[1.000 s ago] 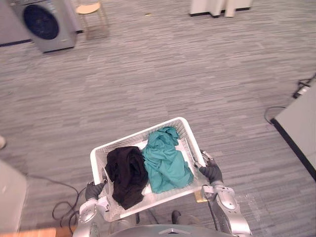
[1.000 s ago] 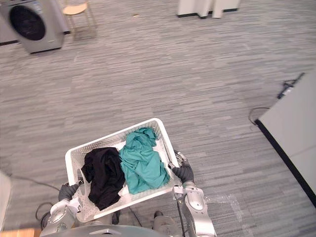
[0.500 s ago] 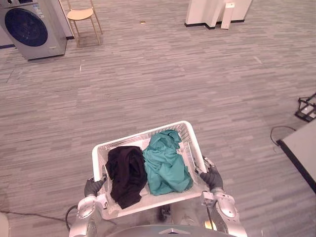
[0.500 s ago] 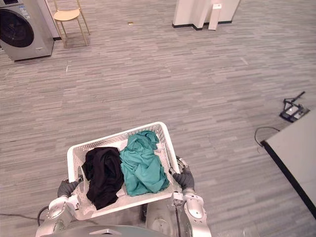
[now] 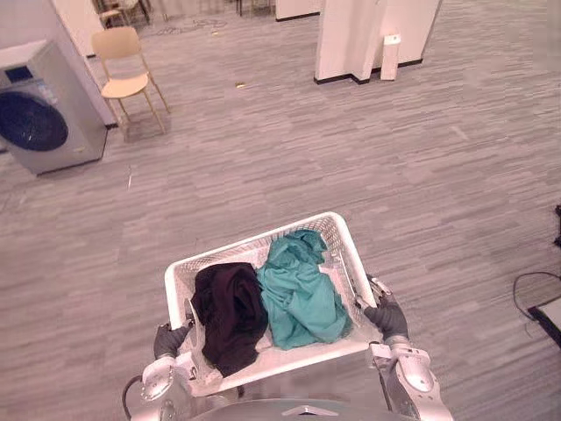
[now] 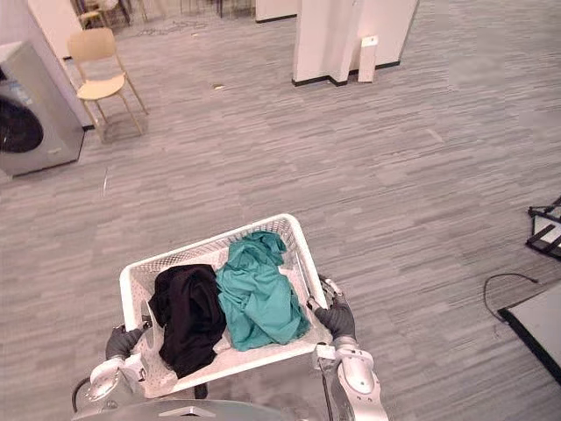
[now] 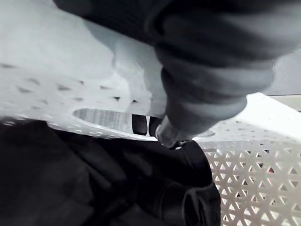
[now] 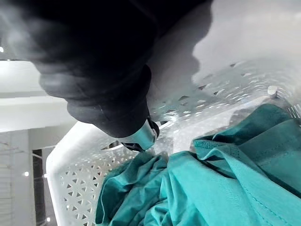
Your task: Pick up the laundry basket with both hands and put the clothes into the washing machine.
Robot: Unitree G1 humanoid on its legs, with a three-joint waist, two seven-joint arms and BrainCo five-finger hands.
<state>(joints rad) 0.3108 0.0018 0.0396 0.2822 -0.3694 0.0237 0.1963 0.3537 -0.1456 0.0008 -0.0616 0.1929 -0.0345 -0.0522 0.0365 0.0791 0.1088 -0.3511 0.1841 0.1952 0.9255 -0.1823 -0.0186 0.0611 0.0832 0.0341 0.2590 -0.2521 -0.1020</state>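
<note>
A white lattice laundry basket (image 5: 254,246) hangs above the floor in front of me, one hand at each short end. My left hand (image 5: 168,338) grips the basket's left end, its dark fingertips (image 7: 139,125) hooked through the handle slot. At the right end, my right hand (image 5: 388,319) curls over the rim in the same way. Inside lie a black garment (image 5: 230,311) on the left and a teal garment (image 5: 302,294) on the right. The grey washing machine (image 5: 44,105) with its dark round door stands far off at the upper left.
A light wooden chair (image 5: 125,74) stands just right of the washing machine. White pillars (image 5: 368,35) rise at the back. A cable (image 5: 530,289) and a white table corner (image 5: 552,314) lie at the right edge. Grey plank floor stretches between me and the machine.
The whole view has shifted: the washing machine and chair now sit lower in the picture, and the table at the right has slid almost out. The basket stays held the same way.
</note>
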